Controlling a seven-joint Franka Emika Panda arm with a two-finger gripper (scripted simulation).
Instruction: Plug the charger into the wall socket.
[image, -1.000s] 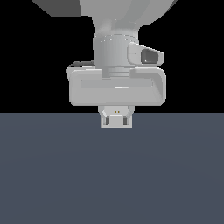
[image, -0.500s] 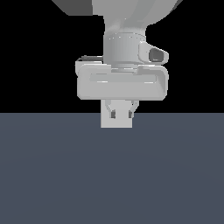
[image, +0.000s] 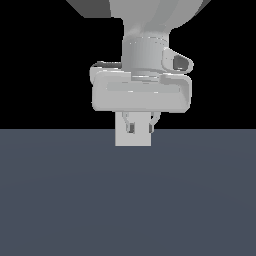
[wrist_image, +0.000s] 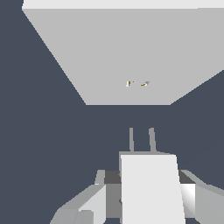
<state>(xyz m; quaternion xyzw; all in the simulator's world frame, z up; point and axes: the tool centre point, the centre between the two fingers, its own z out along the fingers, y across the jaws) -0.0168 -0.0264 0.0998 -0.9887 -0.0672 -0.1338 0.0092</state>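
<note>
1. A flat dark slate-blue floor (image: 128, 200) fills the lower half of the exterior view
2. Above its straight horizon lies a plain black backdrop (image: 45, 65)
3. Light is even and shadowless

Matt, smooth simulated finishes throughout.
The charger (wrist_image: 151, 188) and wall socket (wrist_image: 127, 52) look like plain off-white plastic; the prongs (wrist_image: 141, 139) dull grey; the surface (image: 128, 200) flat slate-grey; the end effector (image: 140, 128) pale, faintly glossy.

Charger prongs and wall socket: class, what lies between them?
Nothing: in the wrist view only bare dark floor separates the charger, held in the pincer, from the wall socket.
</note>
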